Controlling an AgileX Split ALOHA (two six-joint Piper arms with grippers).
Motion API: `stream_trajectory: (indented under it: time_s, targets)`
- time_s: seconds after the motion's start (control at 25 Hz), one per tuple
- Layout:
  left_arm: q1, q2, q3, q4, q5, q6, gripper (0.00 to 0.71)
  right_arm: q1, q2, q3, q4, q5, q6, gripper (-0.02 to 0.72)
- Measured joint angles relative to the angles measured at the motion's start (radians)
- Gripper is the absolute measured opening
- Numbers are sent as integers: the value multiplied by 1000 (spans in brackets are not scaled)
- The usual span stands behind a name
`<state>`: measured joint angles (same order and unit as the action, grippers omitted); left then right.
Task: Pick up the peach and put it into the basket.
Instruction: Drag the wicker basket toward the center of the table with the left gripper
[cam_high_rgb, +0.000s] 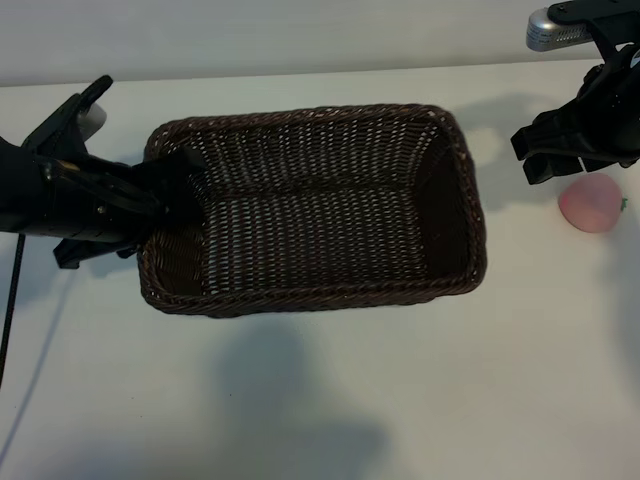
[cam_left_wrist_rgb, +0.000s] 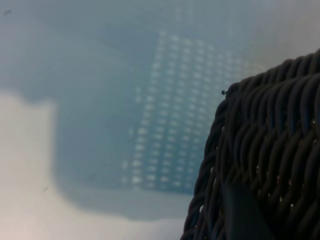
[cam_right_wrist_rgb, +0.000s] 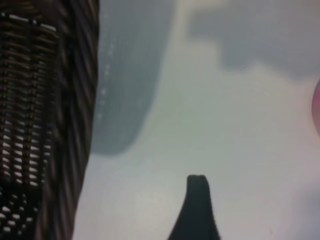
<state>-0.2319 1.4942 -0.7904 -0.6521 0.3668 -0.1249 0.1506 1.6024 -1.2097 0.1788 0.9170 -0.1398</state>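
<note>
The dark brown wicker basket (cam_high_rgb: 440, 250) is held up above the middle of the white table. My left gripper (cam_high_rgb: 172, 195) is at its left end, shut on the braided rim, one finger inside the wall. The left wrist view shows the weave of the basket (cam_left_wrist_rgb: 270, 150) close up with a dark finger (cam_left_wrist_rgb: 245, 215) against it. The pale pink peach (cam_high_rgb: 592, 204) lies on the table right of the basket, its green leaf pointing right. My right gripper (cam_high_rgb: 532, 156) hangs open just behind and left of the peach, apart from it. A pink sliver of the peach (cam_right_wrist_rgb: 317, 105) and one finger (cam_right_wrist_rgb: 197, 200) show in the right wrist view.
A silver and black part of my right arm shows at the back right corner. The basket's right wall (cam_right_wrist_rgb: 75, 100) is close beside my right gripper. Bare white table lies in front of the basket.
</note>
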Motion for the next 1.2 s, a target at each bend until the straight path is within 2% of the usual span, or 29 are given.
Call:
stream_trajectory:
  time_s: [0.24,0.76,1.2]
  targets:
    - [0,34,-95,-31,23,81,318,0,0,0,0,0,0,583]
    - [0,305,-311,-38,65,88,318,0,0,0,0,4,-1,583]
    - [-2,449,-417,-64,86,125,318,0,0,0,0,5,0,583]
